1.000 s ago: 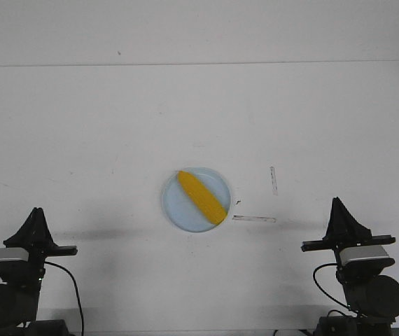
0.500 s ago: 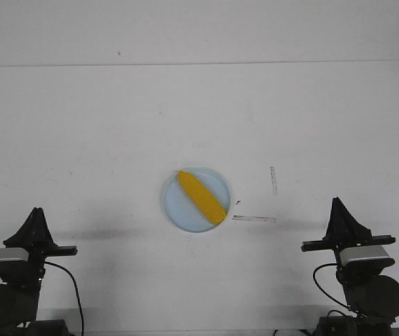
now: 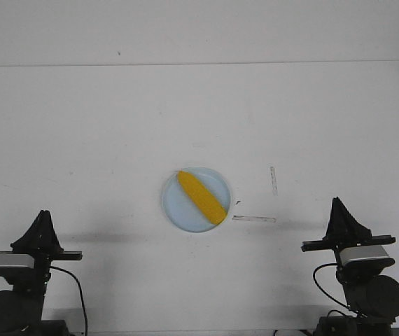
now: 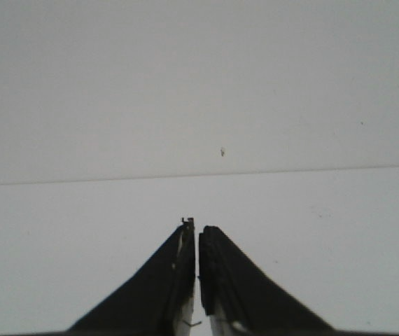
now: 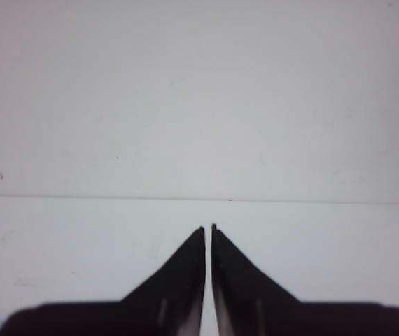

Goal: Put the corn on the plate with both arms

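- The corn (image 3: 201,197) is seen lying flat on the plate (image 3: 175,210), set diagonally, with its pointed end toward the far left rim and its blunt end at the near right rim.
- The cob is carried wholly by the plate; whether its blunt end reaches slightly past the rim cannot be told from the front view.
- The plate is placed near the middle of the white table (image 3: 80,140), roughly midway between the two arms and a little farther from the robot than either of them.
- Just to the right of the plate, two thin pale strips (image 3: 254,219) are laid on the table, one running crosswise and one (image 3: 274,180) running away from the robot; neither is touched by the plate.
- The left gripper (image 4: 197,234) is shown with its black fingers (image 4: 178,259) pressed together, only a hairline slit being left between them, and nothing is held.
- The right gripper (image 5: 208,231) is likewise drawn closed, a thin gap being visible between its fingers (image 5: 189,266), and nothing is gripped.
- Both arms are at the near edge of the table, the left arm (image 3: 38,234) starting to move at the near left corner and the right arm (image 3: 341,220) still at the near right, each well apart from the plate.
- In both wrist views only bare table and the pale wall (image 5: 199,91) behind it are seen ahead of the fingertips.
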`<act>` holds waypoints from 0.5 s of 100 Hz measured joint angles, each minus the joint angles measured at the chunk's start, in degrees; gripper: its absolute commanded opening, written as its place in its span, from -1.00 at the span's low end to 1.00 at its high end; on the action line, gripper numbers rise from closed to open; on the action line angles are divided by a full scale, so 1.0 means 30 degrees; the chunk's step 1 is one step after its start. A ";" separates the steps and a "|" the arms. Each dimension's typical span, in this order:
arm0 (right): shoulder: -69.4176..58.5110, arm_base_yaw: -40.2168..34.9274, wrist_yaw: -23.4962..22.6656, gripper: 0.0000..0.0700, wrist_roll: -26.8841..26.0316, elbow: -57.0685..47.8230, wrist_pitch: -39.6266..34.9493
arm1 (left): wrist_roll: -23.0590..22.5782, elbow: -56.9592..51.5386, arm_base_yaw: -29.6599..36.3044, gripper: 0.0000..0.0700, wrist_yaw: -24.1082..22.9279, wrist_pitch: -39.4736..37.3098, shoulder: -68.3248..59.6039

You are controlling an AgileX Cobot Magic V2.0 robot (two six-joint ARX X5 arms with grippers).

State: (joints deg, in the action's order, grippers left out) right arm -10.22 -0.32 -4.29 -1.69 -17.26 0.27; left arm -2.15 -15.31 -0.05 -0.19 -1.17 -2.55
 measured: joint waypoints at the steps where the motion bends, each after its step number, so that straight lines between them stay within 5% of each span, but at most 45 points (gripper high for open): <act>1: 0.0000 0.0000 0.0000 -0.96 0.0000 0.0000 0.0000 | 0.0015 0.0160 0.0000 -1.00 0.0007 -0.0044 0.0051; 50: 0.0007 0.0000 0.0000 -0.96 0.0000 0.0000 -0.0007 | 0.0546 0.4452 0.0007 -1.00 -0.0044 -0.2178 0.0765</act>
State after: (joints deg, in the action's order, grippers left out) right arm -10.20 -0.32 -4.29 -1.69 -17.26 0.25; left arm -0.51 -1.96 -0.03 -0.32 -7.70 -0.25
